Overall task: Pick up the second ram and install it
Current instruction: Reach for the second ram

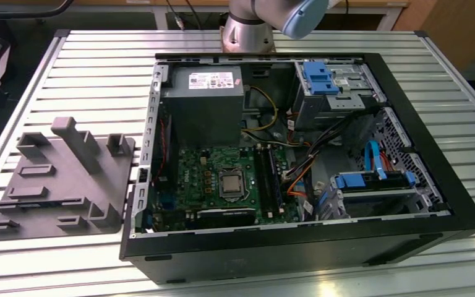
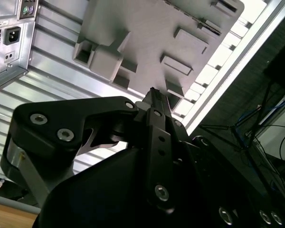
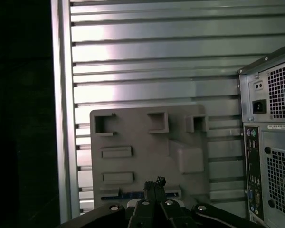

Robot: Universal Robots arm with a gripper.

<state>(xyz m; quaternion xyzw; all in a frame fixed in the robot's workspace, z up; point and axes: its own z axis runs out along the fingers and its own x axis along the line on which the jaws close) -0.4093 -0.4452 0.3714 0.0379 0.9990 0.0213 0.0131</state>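
In the first wrist view a thin dark-blue strip, the second ram (image 3: 121,194), lies edge-up in a slot at one end of the grey holder tray (image 3: 147,142). My gripper (image 3: 154,182) hangs well above the tray, its dark fingertips close together and nothing between them. They overlap the strip's middle in that picture. The second wrist view shows the same fingertips (image 2: 153,93) pressed together over the tray (image 2: 147,33). In the exterior view the tray (image 1: 56,185) sits on the slatted table at the exterior view's left of the open computer case (image 1: 303,247).
The motherboard (image 1: 213,179) lies inside the case, with long black slots (image 1: 268,176) beside the processor (image 1: 232,183). Loose cables, a power supply (image 1: 205,105) and blue drive brackets crowd the case. The case's rear panel (image 3: 270,142) stands close to the tray. The table edge (image 3: 61,118) runs beside it.
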